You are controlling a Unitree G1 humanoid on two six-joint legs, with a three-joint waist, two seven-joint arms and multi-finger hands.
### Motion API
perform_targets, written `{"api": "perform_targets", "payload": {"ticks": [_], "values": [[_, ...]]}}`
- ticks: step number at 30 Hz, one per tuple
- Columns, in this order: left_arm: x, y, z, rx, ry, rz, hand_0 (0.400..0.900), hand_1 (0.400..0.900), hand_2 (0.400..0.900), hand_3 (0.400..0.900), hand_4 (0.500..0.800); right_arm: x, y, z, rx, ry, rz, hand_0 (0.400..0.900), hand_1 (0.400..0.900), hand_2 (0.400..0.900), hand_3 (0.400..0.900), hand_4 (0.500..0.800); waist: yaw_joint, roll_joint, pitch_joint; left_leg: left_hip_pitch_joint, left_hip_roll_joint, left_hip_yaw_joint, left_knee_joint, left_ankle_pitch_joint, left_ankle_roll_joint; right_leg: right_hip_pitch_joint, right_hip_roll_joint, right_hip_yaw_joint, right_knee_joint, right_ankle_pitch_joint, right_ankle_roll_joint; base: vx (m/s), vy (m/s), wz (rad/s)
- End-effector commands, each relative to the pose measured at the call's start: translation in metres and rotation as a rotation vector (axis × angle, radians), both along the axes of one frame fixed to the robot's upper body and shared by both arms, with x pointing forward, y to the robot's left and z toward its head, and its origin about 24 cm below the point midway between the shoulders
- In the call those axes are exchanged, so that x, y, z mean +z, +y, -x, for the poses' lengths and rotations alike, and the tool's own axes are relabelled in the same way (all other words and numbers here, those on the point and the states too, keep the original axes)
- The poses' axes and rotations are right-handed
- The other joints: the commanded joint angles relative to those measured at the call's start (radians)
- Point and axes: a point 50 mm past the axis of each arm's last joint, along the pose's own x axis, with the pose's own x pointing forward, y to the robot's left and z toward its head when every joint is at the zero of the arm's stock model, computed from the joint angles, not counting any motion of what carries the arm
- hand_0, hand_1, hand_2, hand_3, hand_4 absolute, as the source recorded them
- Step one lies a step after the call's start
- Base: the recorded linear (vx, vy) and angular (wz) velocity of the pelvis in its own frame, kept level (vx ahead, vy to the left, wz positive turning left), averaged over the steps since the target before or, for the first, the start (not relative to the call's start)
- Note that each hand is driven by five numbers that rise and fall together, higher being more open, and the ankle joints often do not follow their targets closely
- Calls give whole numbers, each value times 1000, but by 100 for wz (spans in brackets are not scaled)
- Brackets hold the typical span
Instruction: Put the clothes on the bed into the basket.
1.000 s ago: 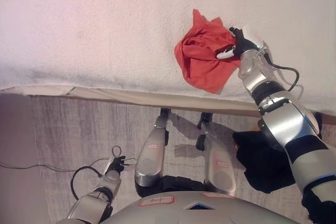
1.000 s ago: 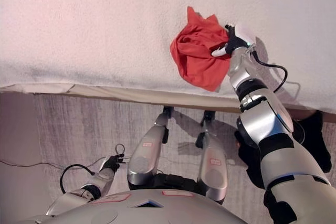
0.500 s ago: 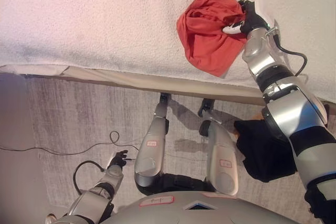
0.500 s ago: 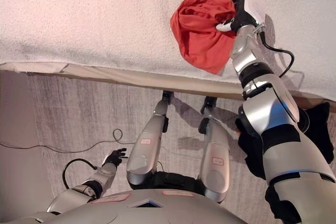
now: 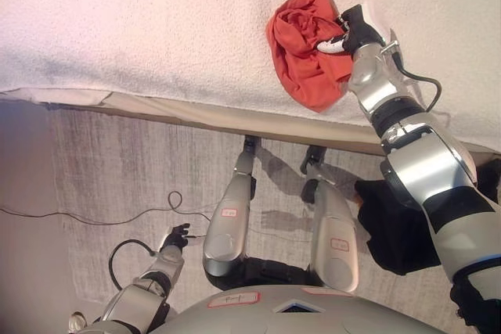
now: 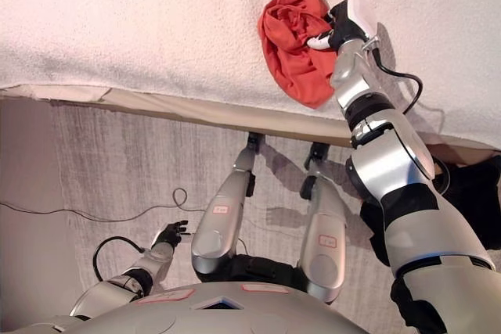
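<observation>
White bed [image 5: 156, 29] fills the top of both views, its cream edge running across just below; grey carpet [image 5: 117, 170] lies below the bed edge. Dark fabric heap [image 5: 395, 228] sits on the carpet, below the bed edge at far right, partly behind the right arm; can't tell if it's clothing or a basket. Red garment [image 5: 301, 56] lies bunched on the bed near its front edge, one corner sticking up. R hand [image 5: 350, 30] is at the garment's right side, fingers curled into the cloth, gripping it. L hand [image 5: 174, 238] hangs low over the carpet, well away from the bed, fingers loosely spread, holding nothing.
</observation>
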Motion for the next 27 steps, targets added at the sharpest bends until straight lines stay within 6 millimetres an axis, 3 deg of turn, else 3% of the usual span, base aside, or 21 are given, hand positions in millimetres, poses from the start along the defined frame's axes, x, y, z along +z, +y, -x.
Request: {"api": "perform_targets", "payload": {"ticks": [1,4,6,9,10,12,16,27], "values": [[-1,29,28,43,125,-121,900,900,900,900,800,24,1,-5,16,-98,60,400,400,400,400,500,-7,-36,-2,52,-45,44,86,-24,44,80,-61,49,-44,25,63,36,24,-10],[-2,31,34,55,152,-126,900,900,900,900,800,13,-20,0,-29,-63,86,400,400,400,400,500,-22,-47,-24,91,-45,61,91,-45,46,120,-61,61,-62,29,66,58,46,-18],[-3,35,40,71,171,-132,900,900,900,900,800,3,-47,8,-89,-28,101,400,400,400,400,500,-37,-58,-52,137,-42,77,85,-62,45,169,-61,73,-90,36,71,92,55,-25],[-3,38,45,85,182,-133,900,900,900,900,800,-4,-61,13,-118,-10,108,400,400,400,400,500,-51,-64,-77,174,-42,92,75,-71,47,202,-60,83,-114,43,76,104,63,-30],[-2,42,49,104,191,-136,900,900,900,900,800,-11,-80,22,-154,8,106,400,400,400,400,500,-72,-71,-102,206,-41,112,63,-81,47,229,-59,101,-131,47,84,147,107,-54],[-2,44,50,109,193,-137,900,900,900,900,800,-14,-88,26,-169,14,105,400,400,400,400,500,-79,-76,-113,228,-43,125,54,-86,47,244,-58,114,-140,50,88,93,72,-41],[-1,53,59,147,220,-145,900,900,900,900,800,-26,-125,46,-253,40,71,400,400,400,400,500,-125,-92,-174,315,-37,184,17,-107,49,292,-54,167,-183,63,104,110,56,-59],[1,59,60,127,249,-152,900,900,900,900,800,-53,-175,87,-395,105,33,400,400,400,400,500,-198,-103,-272,429,-23,282,-35,-132,52,335,-38,252,-213,73,122,67,17,-36]]}}
